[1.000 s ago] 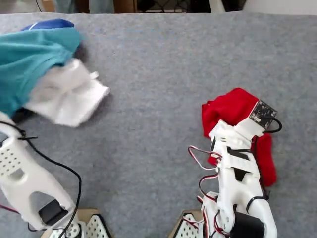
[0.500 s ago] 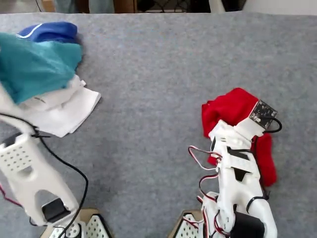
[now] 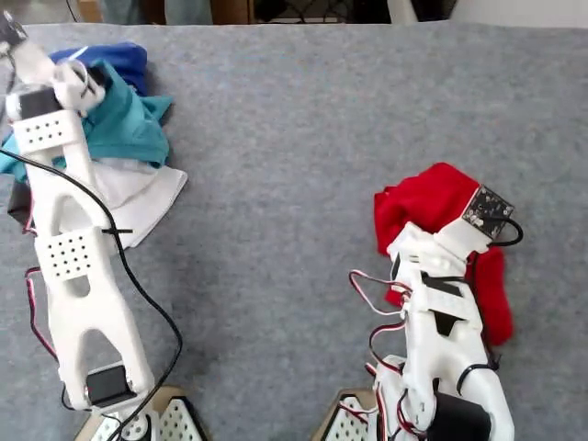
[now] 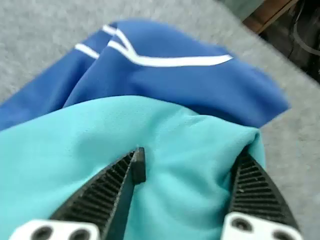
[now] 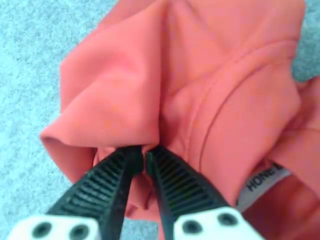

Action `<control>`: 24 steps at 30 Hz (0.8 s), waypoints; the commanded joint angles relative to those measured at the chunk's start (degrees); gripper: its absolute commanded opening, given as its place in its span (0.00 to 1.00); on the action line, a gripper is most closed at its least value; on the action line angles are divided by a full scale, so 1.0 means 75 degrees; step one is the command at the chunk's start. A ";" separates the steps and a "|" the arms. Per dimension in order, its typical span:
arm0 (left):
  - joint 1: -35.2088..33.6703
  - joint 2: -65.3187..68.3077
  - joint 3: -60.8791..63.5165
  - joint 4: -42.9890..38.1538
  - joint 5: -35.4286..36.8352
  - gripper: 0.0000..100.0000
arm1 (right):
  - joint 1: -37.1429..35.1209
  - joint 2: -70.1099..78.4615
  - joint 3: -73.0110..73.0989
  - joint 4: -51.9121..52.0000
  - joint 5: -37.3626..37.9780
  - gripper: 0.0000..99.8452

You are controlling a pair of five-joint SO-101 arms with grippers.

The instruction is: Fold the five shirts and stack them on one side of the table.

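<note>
We see the table [image 3: 303, 138], covered with grey felt, and on it two groups of clothing, well apart from each other. At the far left corner there is a pile of three shirts. The blue shirt [image 3: 115, 57], which has thin white stripes, lies closest to the far edge. The teal shirt [image 3: 129, 129] lies partly over it, and under the teal one a white shirt [image 3: 138, 197] spreads out toward the middle of the table.

The left arm is stretched along the left edge up to this pile. The left gripper [image 4: 187, 167] hangs just over the teal shirt, near its border with the blue one. Its fingers [image 4: 107, 192] stand wide apart. We see teal cloth between them, but they do not clamp it.

The red shirt [image 3: 427, 207] lies crumpled near the right edge, closer to the near side of the table. The right arm lies over part of it. The right gripper [image 5: 145, 152] is down on this shirt, and its two fingers are pressed almost together, with a fold of the red cloth held at their tips.
</note>
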 commanded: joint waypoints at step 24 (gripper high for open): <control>-0.4167 0.0727 -0.1717 0.2086 -0.5849 0.03 | -0.0070 0.0041 -0.0182 -0.0012 -0.0012 0.02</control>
